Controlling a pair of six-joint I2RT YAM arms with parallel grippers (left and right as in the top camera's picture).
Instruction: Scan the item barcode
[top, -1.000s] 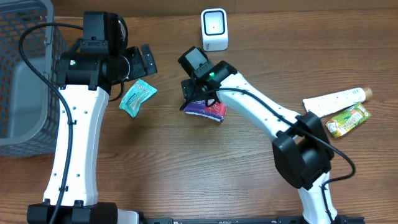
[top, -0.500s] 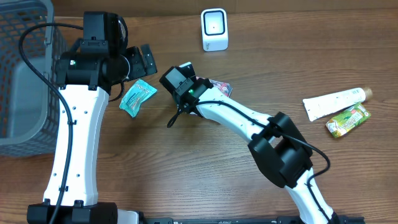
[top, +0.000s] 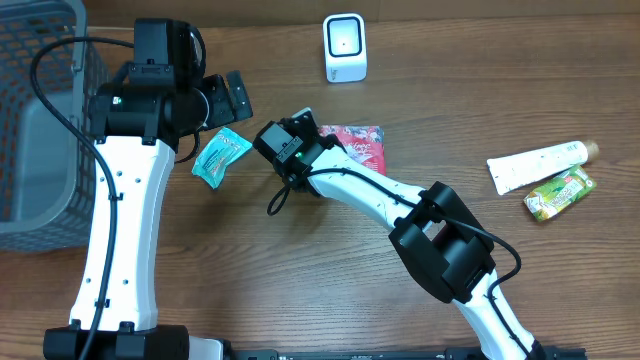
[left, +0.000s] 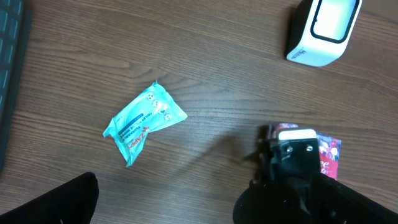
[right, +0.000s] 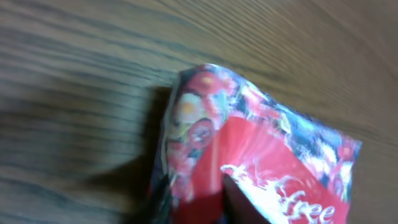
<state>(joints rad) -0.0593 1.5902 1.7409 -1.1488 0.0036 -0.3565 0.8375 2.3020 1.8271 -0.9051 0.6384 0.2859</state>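
A flat, glossy red plastic packet (top: 356, 147) printed with flowers and white script lettering lies printed face up near the middle of the wooden table (top: 300, 270). Its long edges run roughly parallel to the table's far side, and its left end is covered from above. Close up, its crinkled corner casts a dark shadow on the wood. A white, boxy barcode scanner (top: 345, 47) with rounded corners stands upright farther back, apart from the packet.

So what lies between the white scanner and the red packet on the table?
Only bare table runs between the white scanner and the red packet; the overhead view shows it plainly.
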